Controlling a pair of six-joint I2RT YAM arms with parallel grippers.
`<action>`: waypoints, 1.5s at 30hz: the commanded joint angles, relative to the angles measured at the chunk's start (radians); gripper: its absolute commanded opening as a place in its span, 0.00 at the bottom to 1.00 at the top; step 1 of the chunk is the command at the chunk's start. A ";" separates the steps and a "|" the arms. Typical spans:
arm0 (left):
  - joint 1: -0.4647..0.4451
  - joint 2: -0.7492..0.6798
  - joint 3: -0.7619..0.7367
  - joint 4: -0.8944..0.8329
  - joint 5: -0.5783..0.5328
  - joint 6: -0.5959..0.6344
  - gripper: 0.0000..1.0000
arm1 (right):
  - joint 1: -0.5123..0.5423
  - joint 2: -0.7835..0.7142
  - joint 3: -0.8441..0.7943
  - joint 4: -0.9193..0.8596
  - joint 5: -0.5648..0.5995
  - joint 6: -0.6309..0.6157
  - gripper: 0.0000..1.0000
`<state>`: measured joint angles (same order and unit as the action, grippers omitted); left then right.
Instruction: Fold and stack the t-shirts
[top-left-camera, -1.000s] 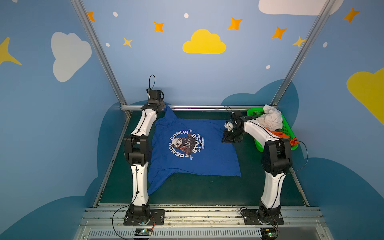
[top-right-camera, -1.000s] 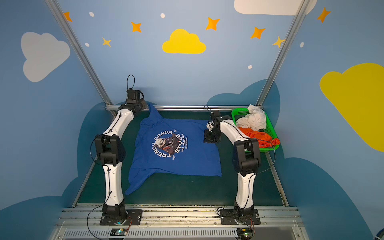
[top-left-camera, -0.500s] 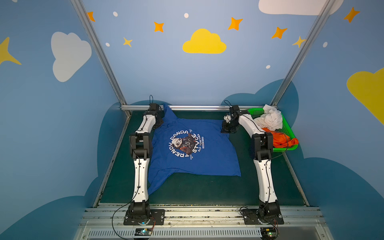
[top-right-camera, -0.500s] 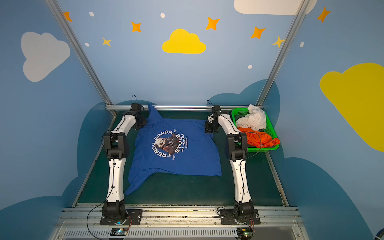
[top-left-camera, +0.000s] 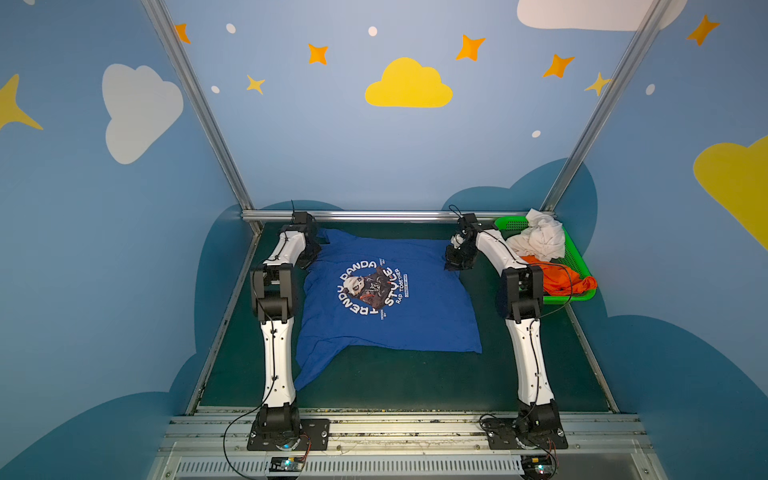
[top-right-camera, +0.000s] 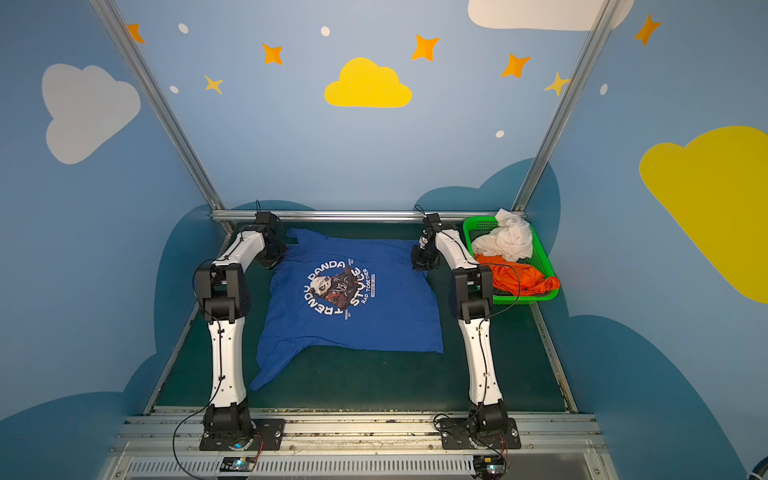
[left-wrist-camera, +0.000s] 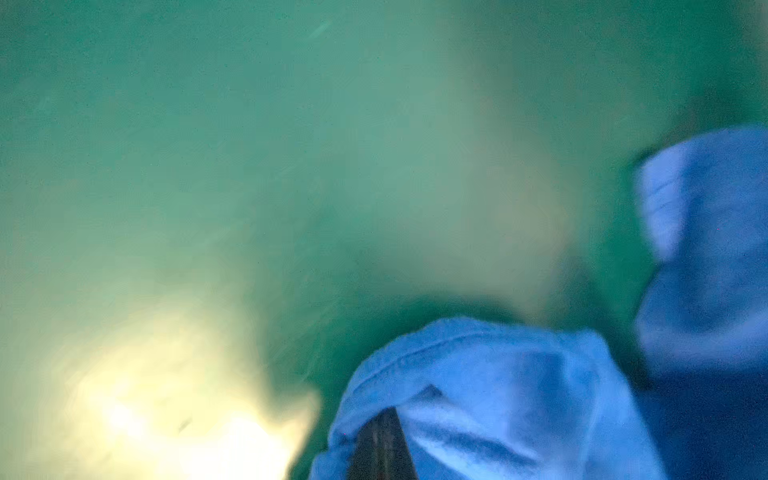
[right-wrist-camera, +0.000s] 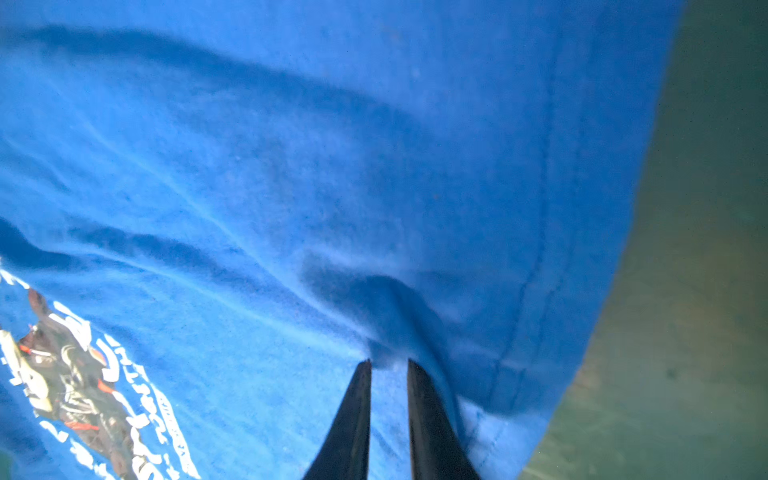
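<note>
**A:** Which step is the robot on?

**B:** Laying the first shirt out flat, by the look of it. The blue Trendy Panda t-shirt (top-left-camera: 390, 307) lies print-up in the middle of the green table mat (top-left-camera: 415, 386). One piece trails toward the near left, so it is not square yet. The white t-shirt (top-left-camera: 540, 241) and the orange t-shirt (top-left-camera: 559, 280) sit crumpled in the green mesh basket (top-left-camera: 570, 297) at the far right.

**A:** And the grippers?

**B:** The left gripper (left-wrist-camera: 382, 444) is clenched at the shirt's far left corner, with a hemmed edge of blue cloth bunched over its tip. The right gripper (right-wrist-camera: 388, 365) is at the far right edge. Its fingers are almost together and a ridge of blue cloth runs up between them, so it reads as a pinch.

**A:** What does the next move call for?

**B:** Probably an even pull by both arms, which would flatten the back edge. The trailing piece then needs tucking in before any fold. Pulling unevenly could skew the shirt.
</note>
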<state>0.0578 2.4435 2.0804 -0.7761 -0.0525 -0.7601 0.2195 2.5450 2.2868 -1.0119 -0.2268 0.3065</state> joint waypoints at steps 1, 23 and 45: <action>-0.006 -0.037 -0.149 -0.082 -0.017 -0.060 0.05 | -0.008 -0.039 -0.135 -0.060 0.110 -0.005 0.20; -0.022 -0.196 -0.031 -0.138 0.017 0.045 0.08 | -0.103 -0.048 -0.071 -0.130 0.172 -0.039 0.15; -0.023 0.239 0.385 -0.146 0.385 0.126 0.60 | -0.046 -0.107 0.036 -0.161 -0.065 -0.135 0.25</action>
<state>0.0505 2.6720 2.5153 -0.8841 0.2813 -0.6613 0.1722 2.4908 2.3039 -1.1431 -0.2546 0.1860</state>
